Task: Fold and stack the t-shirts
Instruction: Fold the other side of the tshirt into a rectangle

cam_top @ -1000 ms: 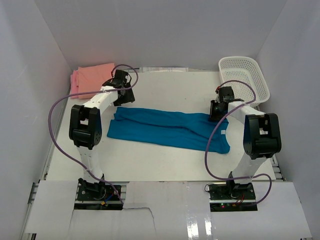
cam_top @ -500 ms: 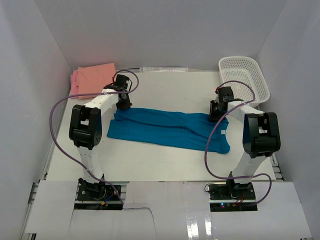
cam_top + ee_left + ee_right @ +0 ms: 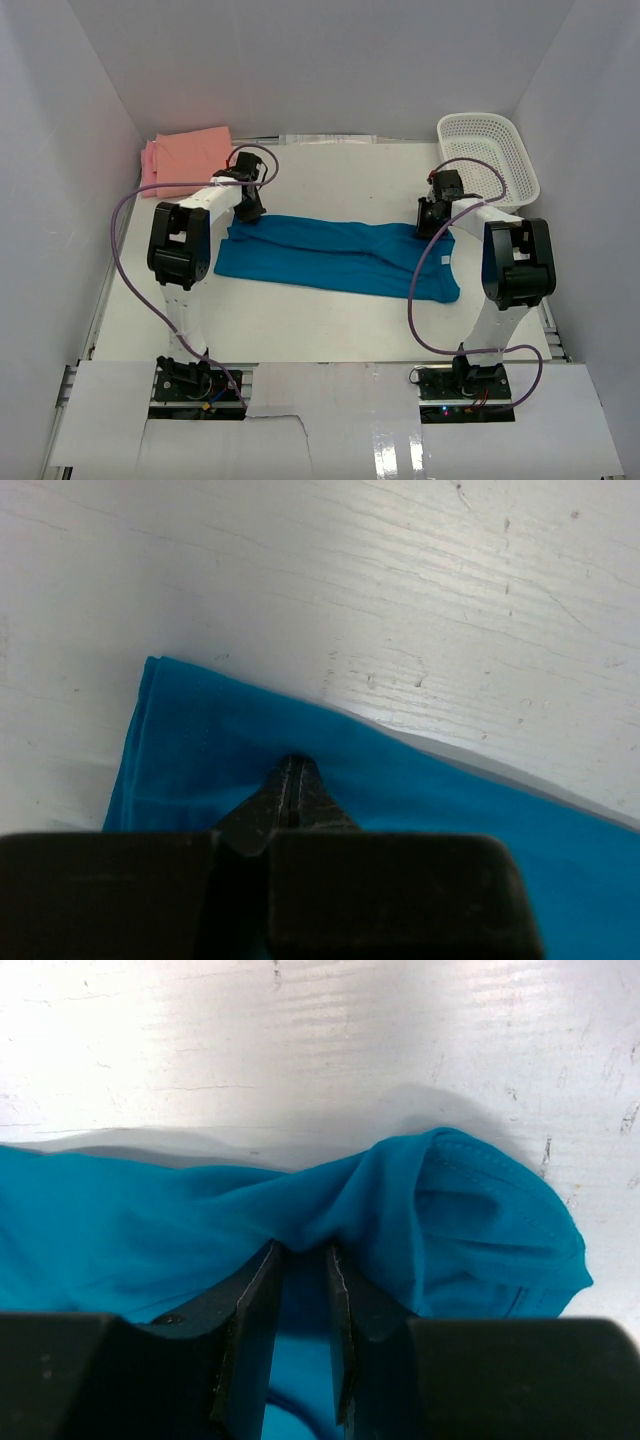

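Note:
A teal t-shirt [image 3: 330, 255], folded into a long strip, lies across the middle of the white table [image 3: 330, 330], with a small white label [image 3: 443, 263] near its right end. My left gripper [image 3: 248, 212] is down on its back left corner. In the left wrist view the left gripper [image 3: 293, 765] is shut, tips sunk into the teal t-shirt [image 3: 190, 750] just inside its edge. My right gripper [image 3: 428, 222] is at the back right corner. The right gripper [image 3: 302, 1250] is part open on a bunched ridge of the teal t-shirt [image 3: 480, 1230]. A folded salmon t-shirt [image 3: 195, 150] lies on a pink one [image 3: 150, 172] at the back left.
A white mesh basket [image 3: 490, 150] stands at the back right corner, just behind the right arm. White walls close in the table on the left, back and right. Purple cables loop beside both arms.
The left gripper came down from near the salmon stack onto the teal shirt's back left corner and shut. The right gripper barely moved, and the shirt's right end stayed where it was.

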`<control>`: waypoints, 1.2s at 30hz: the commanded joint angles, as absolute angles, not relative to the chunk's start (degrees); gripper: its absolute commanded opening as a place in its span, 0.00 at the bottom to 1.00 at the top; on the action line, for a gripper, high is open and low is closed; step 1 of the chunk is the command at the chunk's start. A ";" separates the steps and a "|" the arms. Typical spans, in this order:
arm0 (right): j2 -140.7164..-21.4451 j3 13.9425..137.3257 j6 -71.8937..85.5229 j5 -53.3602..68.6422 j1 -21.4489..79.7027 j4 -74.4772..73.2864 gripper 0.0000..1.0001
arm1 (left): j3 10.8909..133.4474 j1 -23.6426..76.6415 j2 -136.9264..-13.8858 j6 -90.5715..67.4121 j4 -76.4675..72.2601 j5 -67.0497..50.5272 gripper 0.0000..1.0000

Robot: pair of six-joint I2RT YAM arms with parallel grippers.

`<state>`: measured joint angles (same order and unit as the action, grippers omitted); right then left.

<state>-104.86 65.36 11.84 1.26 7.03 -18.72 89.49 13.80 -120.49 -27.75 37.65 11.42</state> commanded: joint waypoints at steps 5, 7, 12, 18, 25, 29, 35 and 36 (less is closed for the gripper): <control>-105.74 61.97 13.01 0.18 12.21 -18.28 0.30 | 79.46 10.37 -117.18 -32.08 43.68 13.79 0.00; -105.03 60.91 13.09 0.18 13.61 -18.02 0.30 | 75.95 10.28 -114.54 -32.34 43.68 15.38 0.00; -103.98 59.33 13.62 -1.93 15.73 -17.84 0.30 | 69.71 10.11 -105.57 -31.82 43.51 17.05 0.00; -104.59 60.11 13.62 -3.86 15.73 -18.19 0.30 | 69.86 8.88 -105.45 -30.32 42.71 18.90 0.00; -110.38 68.98 13.54 -5.45 14.33 -21.09 0.30 | 83.66 8.09 -116.26 -31.11 44.65 20.39 0.00; -113.11 73.82 13.54 -5.54 12.92 -23.20 0.30 | 89.37 8.17 -119.96 -31.03 45.09 21.97 0.00; -116.19 78.39 12.92 -5.98 12.31 -24.17 0.30 | 89.12 8.17 -120.41 -31.29 45.44 21.97 0.00; -116.63 78.83 13.01 -6.50 12.04 -24.43 0.30 | 88.86 8.17 -120.15 -31.03 45.53 22.76 0.00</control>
<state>-113.65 77.56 13.39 -3.03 13.17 -20.84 89.52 8.64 -119.92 -30.92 45.21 20.10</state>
